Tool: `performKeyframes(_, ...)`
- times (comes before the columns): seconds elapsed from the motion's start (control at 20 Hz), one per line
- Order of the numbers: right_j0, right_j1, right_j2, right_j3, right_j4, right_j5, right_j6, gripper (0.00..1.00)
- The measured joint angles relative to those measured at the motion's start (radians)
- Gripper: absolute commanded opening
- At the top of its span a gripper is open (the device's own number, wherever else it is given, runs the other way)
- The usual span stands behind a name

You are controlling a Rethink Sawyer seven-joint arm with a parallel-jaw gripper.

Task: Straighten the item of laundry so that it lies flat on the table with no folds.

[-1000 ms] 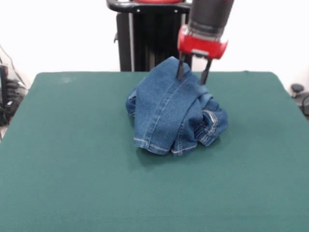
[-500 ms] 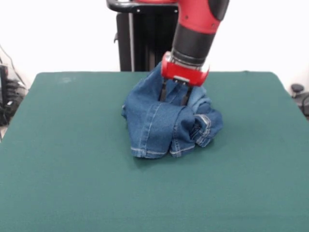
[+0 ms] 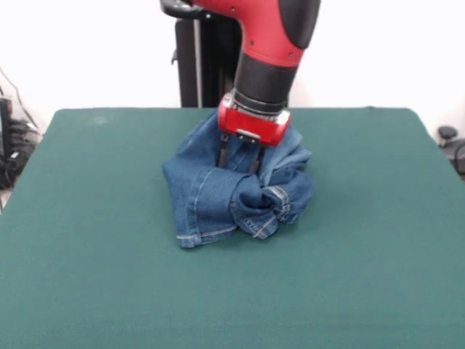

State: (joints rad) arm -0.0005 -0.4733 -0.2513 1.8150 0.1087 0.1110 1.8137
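The item of laundry, a small pair of blue denim jeans (image 3: 207, 200), lies bunched in a heap near the middle of the dark green table (image 3: 94, 254). A hemmed leg end points toward the front left and a rolled fold sits at the right. My gripper (image 3: 238, 161) comes down from above into the top of the heap. Its two dark fingers (image 3: 223, 155) are pressed into the denim with cloth gathered between them, so it holds the jeans. The waistband and button are hidden.
The black pedestal (image 3: 207, 58) stands behind the table's far edge. Cables and gear (image 3: 11, 145) lie off the left edge and a dark object (image 3: 450, 142) off the right edge. Green cloth stretches wide on all sides of the heap.
The arm has come down and moved left and toward the camera, dragging the jeans with it. The heap has sunk lower and shifted left.
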Motion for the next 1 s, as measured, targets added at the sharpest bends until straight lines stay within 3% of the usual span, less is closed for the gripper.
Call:
performKeyframes(0.25,-0.019,-0.033,0.003,-0.006,0.0,0.081,0.0,1.0)
performKeyframes(0.75,-0.056,-0.149,0.014,-0.052,-0.001,0.381,0.0,1.0)
performKeyframes(1.0,-0.067,-0.165,0.016,-0.078,-0.001,0.371,0.0,1.0)
